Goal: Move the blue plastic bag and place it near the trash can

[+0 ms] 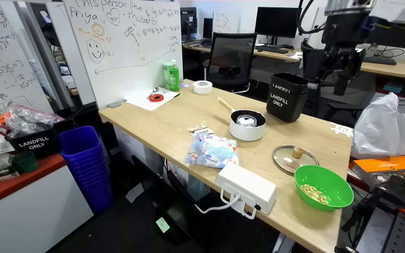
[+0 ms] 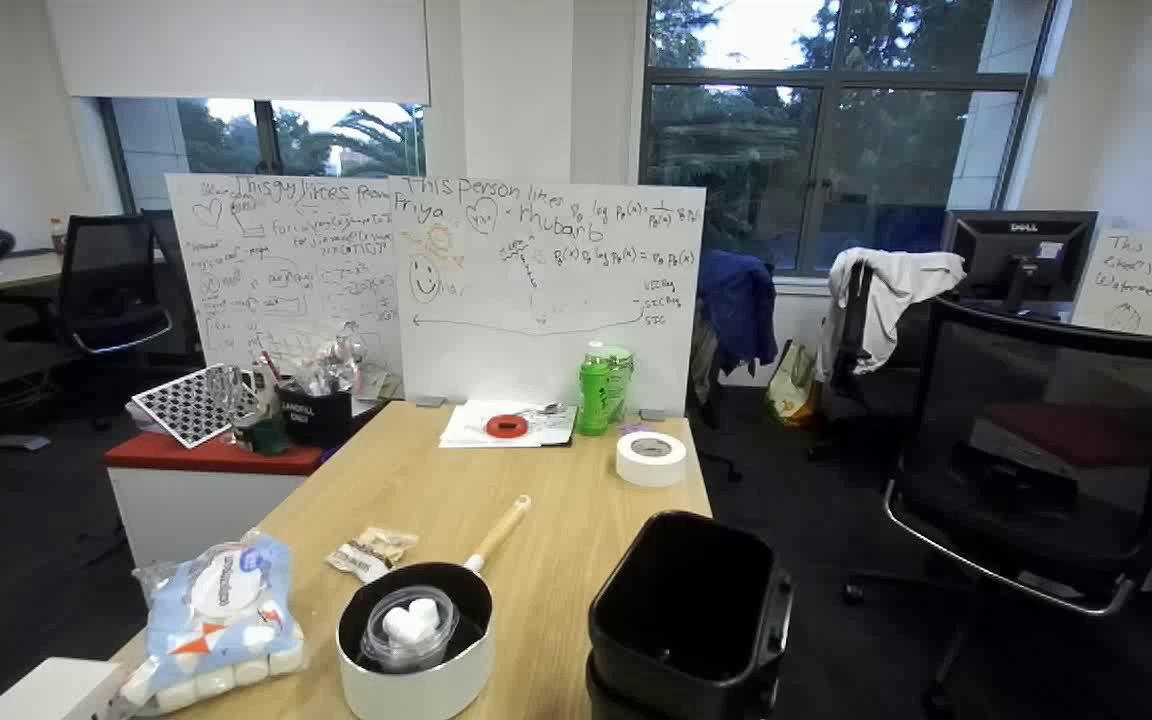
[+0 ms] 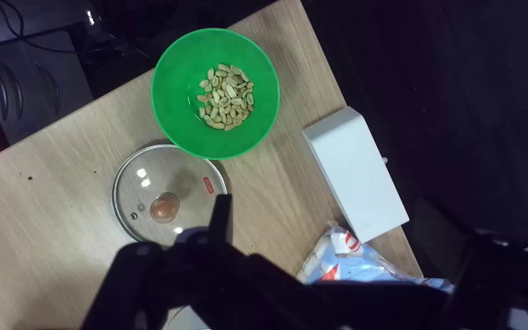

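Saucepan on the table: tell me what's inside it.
Inside the saucepan sits a clear tub holding white lumps, probably marshmallows. Whatever lies under the tub is covered and cannot be seen.

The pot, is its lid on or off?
Off. The lid lies on the table, by the green bowl. In both exterior views the pot is uncovered, with a clear tub inside.

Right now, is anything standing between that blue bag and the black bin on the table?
Yes: the white saucepan, with a clear tub inside, stands between the blue bag and the black bin in both exterior views.
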Available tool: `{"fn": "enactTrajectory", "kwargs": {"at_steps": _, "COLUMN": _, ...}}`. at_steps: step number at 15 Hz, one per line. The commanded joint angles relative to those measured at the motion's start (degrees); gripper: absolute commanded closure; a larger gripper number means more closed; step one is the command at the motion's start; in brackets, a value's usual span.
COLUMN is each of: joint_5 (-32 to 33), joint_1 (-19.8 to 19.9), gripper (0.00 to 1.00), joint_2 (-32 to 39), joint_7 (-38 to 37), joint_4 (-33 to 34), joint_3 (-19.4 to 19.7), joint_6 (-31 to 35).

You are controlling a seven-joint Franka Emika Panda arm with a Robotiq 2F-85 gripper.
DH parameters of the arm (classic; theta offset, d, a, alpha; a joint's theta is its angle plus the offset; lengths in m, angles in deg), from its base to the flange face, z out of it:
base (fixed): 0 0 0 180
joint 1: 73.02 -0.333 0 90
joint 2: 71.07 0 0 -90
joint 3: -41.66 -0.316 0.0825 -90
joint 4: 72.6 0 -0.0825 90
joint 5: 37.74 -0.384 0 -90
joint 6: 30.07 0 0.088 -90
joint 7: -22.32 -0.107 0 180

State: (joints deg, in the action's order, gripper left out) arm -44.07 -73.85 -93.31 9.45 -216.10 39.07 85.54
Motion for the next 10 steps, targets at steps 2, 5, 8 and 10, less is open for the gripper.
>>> {"fn": "enactTrajectory", "kwargs": {"at_steps": 2, "joint_5": -0.1, "joint_1": 0.2, "gripper": 0.0, "joint_2": 0.0, "joint_7": 0.1, "joint_4": 0.1, "joint_3": -0.2, "joint_6": -0.1}}
{"fn": "enactTrajectory", "kwargs": {"at_steps": 5, "joint_5": -0.1, "joint_1": 0.2, "gripper": 0.0, "joint_2": 0.0, "joint_7": 0.1, "joint_4": 0.1, "joint_3": -0.2, "joint_6": -0.1}}
{"fn": "enactTrajectory", "kwargs": {"at_steps": 8, "joint_5": -0.1, "joint_1": 0.1, "gripper": 0.0, "joint_2": 0.3, "joint_7": -0.5, "joint_4": 0.1, "joint_3": -0.6, "joint_6": 0.6}}
{"fn": "enactTrajectory", "kwargs": {"at_steps": 10, "joint_5": 0.0, "joint_1": -0.2, "gripper": 0.0, "joint_2": 1.3, "joint_7": -1.7, "joint_4": 0.4, "joint_3": -1.5, "joint_6": 2.1}}
